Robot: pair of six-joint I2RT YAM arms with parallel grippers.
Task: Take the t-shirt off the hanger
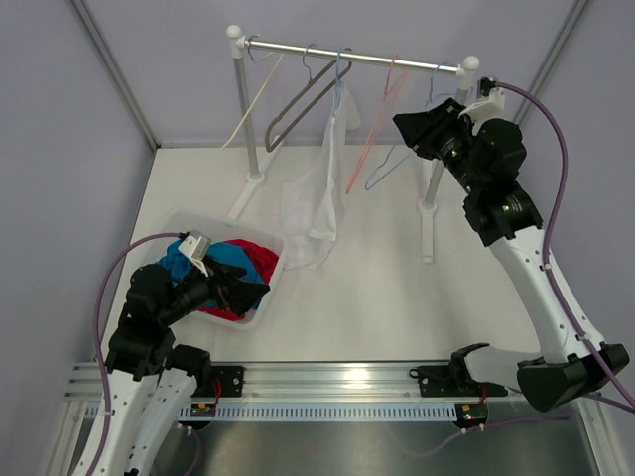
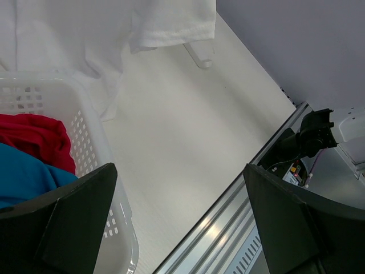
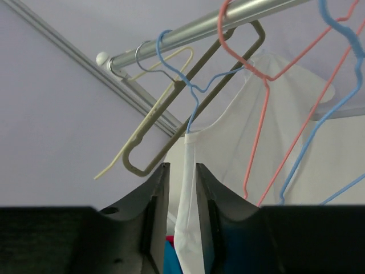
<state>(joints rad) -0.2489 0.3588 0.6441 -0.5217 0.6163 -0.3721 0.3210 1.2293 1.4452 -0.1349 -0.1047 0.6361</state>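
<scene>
Top view: the t-shirt [image 1: 316,198] is hanging on the blue hanger [image 1: 338,79] at mid rail [image 1: 347,52], hem low beside the basket [image 1: 278,243]. Risk: a sideways tug could be dragging the hanger off, or snagging the pink hanger [image 1: 382,109] just right.

The right arm is reaching high, with the right claw [image 1: 422,129] clear of the shirt.

Left wrist view: the left claw [image 2: 182,222] is gaping wide, empty, low over the basket.

Right wrist view: the fingers [image 3: 154,211] are standing narrowly apart, gripping nothing, with the collar beyond the gap.

The t-shirt [image 1: 316,203] hangs from the rail [image 1: 357,55], basket [image 1: 213,220] left of it.
</scene>
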